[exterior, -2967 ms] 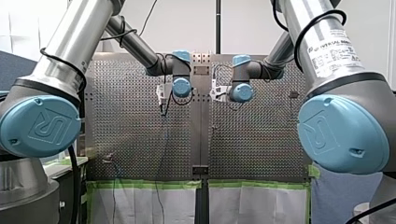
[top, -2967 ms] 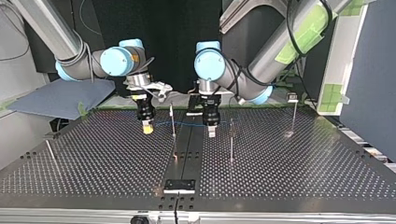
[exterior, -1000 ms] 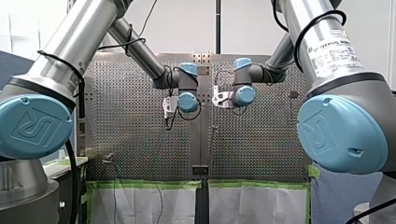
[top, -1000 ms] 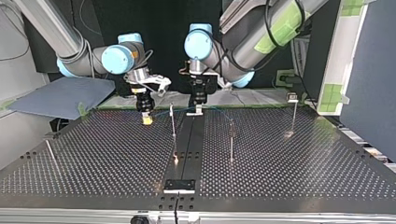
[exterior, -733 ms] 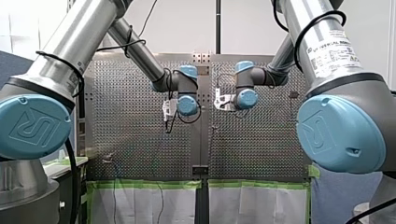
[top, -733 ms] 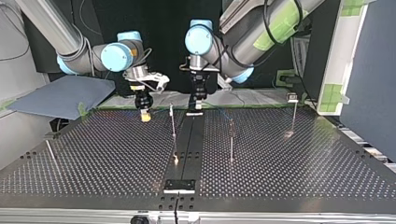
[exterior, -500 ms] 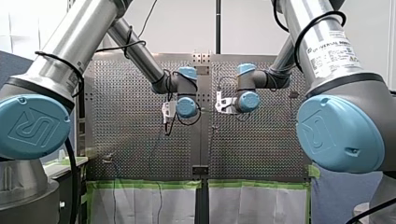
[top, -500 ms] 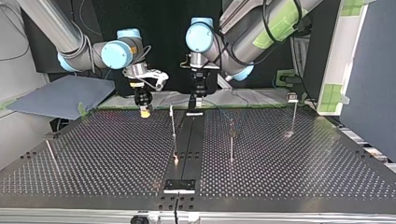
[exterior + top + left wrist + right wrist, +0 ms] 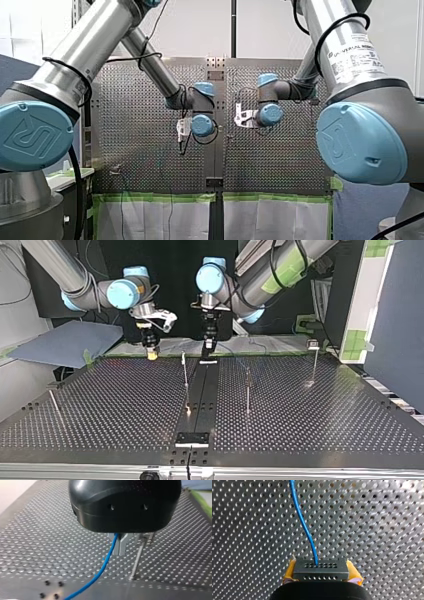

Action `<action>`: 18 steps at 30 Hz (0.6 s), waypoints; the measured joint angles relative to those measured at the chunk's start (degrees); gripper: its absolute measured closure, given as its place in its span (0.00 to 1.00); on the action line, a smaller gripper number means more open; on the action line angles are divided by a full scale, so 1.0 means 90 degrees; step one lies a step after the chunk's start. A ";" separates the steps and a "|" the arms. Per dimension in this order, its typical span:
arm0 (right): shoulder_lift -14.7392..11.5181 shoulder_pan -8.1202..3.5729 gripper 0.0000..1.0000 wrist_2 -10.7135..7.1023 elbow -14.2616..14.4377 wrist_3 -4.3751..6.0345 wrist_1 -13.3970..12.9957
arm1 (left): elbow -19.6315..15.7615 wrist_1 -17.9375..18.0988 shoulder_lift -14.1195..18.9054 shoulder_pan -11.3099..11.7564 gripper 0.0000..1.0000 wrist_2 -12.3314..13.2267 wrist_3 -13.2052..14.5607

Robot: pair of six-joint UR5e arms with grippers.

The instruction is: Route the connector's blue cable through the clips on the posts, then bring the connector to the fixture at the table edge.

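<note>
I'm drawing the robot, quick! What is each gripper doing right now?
Left gripper: closed on the blue cable.
Right gripper: closed on the connector.

Front camera looks from behind the arms (image 9: 85, 55) over the table (image 9: 140, 150); top camera faces them across it. 2 wrist cameras sit close (behind my left claw (image 9: 120, 552) and my right claw (image 9: 321, 574)), sharing the blue cable (image 9: 100, 570) ahead

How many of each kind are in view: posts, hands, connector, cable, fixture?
Posts: 4
Hands: 2, my left hand and my right hand
Connector: 1
Blue cable: 1
Fixture: 1
Total: 9
</note>
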 joint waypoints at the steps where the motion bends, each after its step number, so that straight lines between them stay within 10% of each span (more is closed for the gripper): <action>1: 0.0001 -0.0019 1.00 -0.0004 0.0048 -0.0001 -0.0037 | 0.0000 0.0009 -0.0030 -0.0012 1.00 -0.0004 -0.0005; 18: 0.0030 -0.0320 1.00 -0.0158 0.0554 -0.0012 -0.0800 | -0.0002 0.0296 -0.0409 -0.0116 1.00 -0.0007 -0.0019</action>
